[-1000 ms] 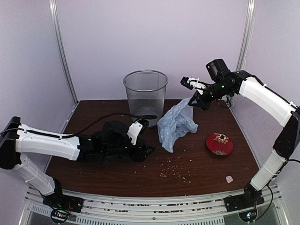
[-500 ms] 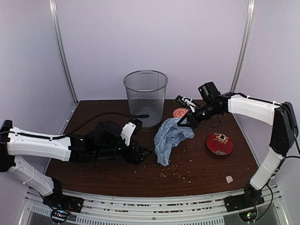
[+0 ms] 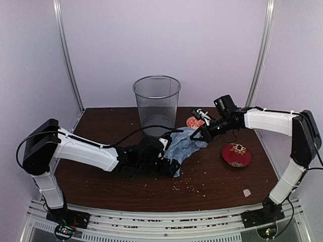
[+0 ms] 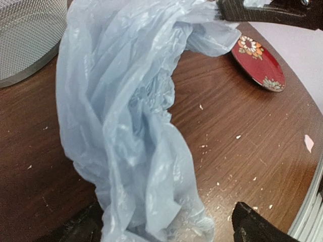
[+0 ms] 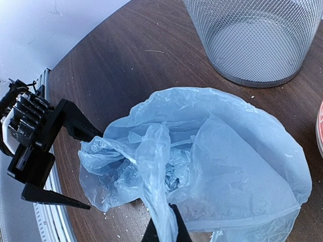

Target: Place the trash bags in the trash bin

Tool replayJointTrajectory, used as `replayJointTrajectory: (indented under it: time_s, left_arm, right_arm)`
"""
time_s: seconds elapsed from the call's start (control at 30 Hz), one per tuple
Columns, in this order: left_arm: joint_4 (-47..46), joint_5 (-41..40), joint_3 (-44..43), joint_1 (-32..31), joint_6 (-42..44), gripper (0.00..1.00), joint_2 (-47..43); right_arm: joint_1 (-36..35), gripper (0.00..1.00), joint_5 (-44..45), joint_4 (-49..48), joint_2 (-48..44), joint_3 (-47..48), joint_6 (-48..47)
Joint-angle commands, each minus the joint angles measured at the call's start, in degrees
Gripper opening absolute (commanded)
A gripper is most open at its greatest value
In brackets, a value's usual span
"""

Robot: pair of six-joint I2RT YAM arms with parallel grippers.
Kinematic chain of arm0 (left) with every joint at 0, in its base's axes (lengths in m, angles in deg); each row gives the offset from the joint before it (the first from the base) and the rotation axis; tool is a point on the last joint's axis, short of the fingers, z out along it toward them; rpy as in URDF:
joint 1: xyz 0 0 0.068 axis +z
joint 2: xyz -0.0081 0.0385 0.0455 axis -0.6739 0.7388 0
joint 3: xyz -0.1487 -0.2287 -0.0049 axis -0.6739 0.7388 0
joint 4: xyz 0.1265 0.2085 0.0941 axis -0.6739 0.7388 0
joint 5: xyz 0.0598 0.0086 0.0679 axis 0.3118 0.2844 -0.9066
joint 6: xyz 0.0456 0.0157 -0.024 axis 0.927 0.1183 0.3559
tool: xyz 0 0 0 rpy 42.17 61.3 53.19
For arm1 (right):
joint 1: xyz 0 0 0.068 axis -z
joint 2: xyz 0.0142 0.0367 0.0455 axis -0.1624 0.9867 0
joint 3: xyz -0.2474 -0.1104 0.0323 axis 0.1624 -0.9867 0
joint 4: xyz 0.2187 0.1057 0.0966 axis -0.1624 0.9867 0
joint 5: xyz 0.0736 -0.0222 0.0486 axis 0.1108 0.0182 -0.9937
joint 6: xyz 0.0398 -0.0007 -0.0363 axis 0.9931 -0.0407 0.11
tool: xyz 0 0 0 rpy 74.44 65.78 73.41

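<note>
The pale blue trash bag (image 3: 182,146) hangs crumpled from my right gripper over the brown table, in front and to the right of the grey wire-mesh trash bin (image 3: 157,103). My right gripper (image 3: 198,135) is shut on a twisted strand at the bag's upper end, seen pinched in the right wrist view (image 5: 164,229). My left gripper (image 3: 169,165) is open at the bag's lower end. In the left wrist view (image 4: 166,222) its two dark fingers stand wide apart with the bag (image 4: 131,116) between them. The bin stands upright, also seen in the right wrist view (image 5: 252,40).
A flat red patterned dish (image 3: 236,155) lies right of the bag. A small red-patterned bowl (image 3: 193,121) sits behind my right gripper. Pale crumbs (image 3: 189,186) are scattered on the table's front part. A small pale scrap (image 3: 247,192) lies near the front right.
My right gripper came down and left, lowering the hanging bag toward the table. My left arm reached right, bringing its open gripper to the bag's lower end.
</note>
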State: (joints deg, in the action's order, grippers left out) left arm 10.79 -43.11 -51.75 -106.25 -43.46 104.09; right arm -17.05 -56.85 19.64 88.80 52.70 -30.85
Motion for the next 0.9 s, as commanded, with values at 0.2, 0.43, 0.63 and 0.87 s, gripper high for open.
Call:
replayJointTrajectory:
  time_s: [0.2,0.43,0.63,0.87]
  left_arm:
    - [1.96,-4.95,-3.35,-0.20,-11.24,0.89,5.86]
    - [-0.07,-6.62,0.81,-0.03,-13.19,0.59,4.84]
    - [-0.98,-6.47,2.62,0.02,-12.59,0.28,4.02]
    - [0.58,-9.10,4.77,0.07,-5.84,0.01,-4.97]
  right_arm:
    - [-0.35,0.00,0.26,-4.00,-3.06,-1.25,1.56]
    - [-0.33,0.00,1.03,-4.04,-2.84,-1.17,1.31]
    - [-0.33,0.00,1.64,-4.27,-2.39,-0.99,1.64]
    - [-0.35,0.00,4.40,-2.29,-1.65,0.59,0.58]
